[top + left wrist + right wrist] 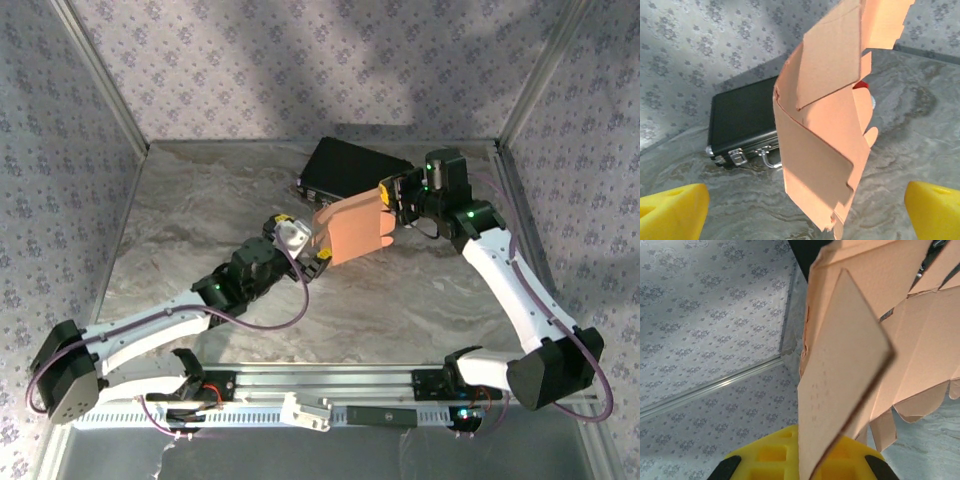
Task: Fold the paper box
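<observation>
The paper box (350, 228) is a salmon-pink, partly folded cardboard sheet held up off the marbled table, just in front of the black case. My right gripper (392, 203) is shut on its right edge; in the right wrist view a flap of the paper box (850, 355) runs down between the yellow jaws of the right gripper (805, 460). My left gripper (303, 236) stands wide open at the sheet's left end. In the left wrist view the paper box (825, 140) hangs ahead, its notched lower corner between the spread yellow fingertips (672, 210), touching neither.
A black hard case (350, 168) with metal latches (737, 157) lies at the back of the table, right behind the sheet. Patterned walls close in the back and both sides. Bare marbled table (200, 220) stretches to the left and front.
</observation>
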### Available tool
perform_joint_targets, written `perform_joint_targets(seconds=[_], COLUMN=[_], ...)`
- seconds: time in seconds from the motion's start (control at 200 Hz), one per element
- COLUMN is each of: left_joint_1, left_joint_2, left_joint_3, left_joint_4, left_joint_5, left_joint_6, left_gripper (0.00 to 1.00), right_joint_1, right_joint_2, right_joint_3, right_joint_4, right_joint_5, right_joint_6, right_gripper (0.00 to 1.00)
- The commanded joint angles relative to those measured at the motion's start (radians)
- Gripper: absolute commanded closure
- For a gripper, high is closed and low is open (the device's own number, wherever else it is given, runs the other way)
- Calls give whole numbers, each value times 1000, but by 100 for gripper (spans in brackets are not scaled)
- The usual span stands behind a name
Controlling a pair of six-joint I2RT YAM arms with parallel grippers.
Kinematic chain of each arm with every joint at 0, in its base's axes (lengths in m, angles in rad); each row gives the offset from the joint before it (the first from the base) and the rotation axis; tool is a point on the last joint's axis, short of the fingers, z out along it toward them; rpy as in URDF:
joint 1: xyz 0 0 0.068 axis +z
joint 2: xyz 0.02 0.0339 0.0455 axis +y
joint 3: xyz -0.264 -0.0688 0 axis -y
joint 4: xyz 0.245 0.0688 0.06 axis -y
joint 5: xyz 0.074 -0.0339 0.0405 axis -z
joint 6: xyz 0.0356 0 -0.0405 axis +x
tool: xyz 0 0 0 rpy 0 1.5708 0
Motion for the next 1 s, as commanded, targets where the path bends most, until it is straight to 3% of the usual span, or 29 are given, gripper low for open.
perform_joint_targets(seconds=[0.0, 0.315, 0.475, 0.57, 0.645, 0.79, 0.854, 0.994], left_joint_1=[-6, -6, -6, -4, 0, 7, 7, 10], left_joint_2=[33, 128, 123, 114, 104, 87, 69, 20], left_joint_3=[42, 123, 121, 123, 131, 173, 168, 138], left_joint_4=[71, 14, 7, -20, -67, -235, -271, -308], left_joint_5=[-69, -72, -78, -82, -83, -70, -43, -46], left_joint_6=[23, -2, -27, -57, -106, -172, -184, -205], left_gripper=[1, 33, 73, 85, 100, 100, 100, 100], right_joint_1=[1, 1, -1, -3, 1, 43, 74, 142], right_joint_2=[0, 5, 13, 19, 20, 2, 8, 53], right_joint_3=[-8, -24, -25, -29, -39, -117, -131, -120], right_joint_4=[12, 27, 37, 48, 89, 167, 201, 237], right_joint_5=[-16, -24, -27, -34, -47, -32, -24, -22], right_joint_6=[20, 24, 25, 16, 2, -34, -58, -66], right_gripper=[100, 100, 100, 100, 78, 40, 34, 33])
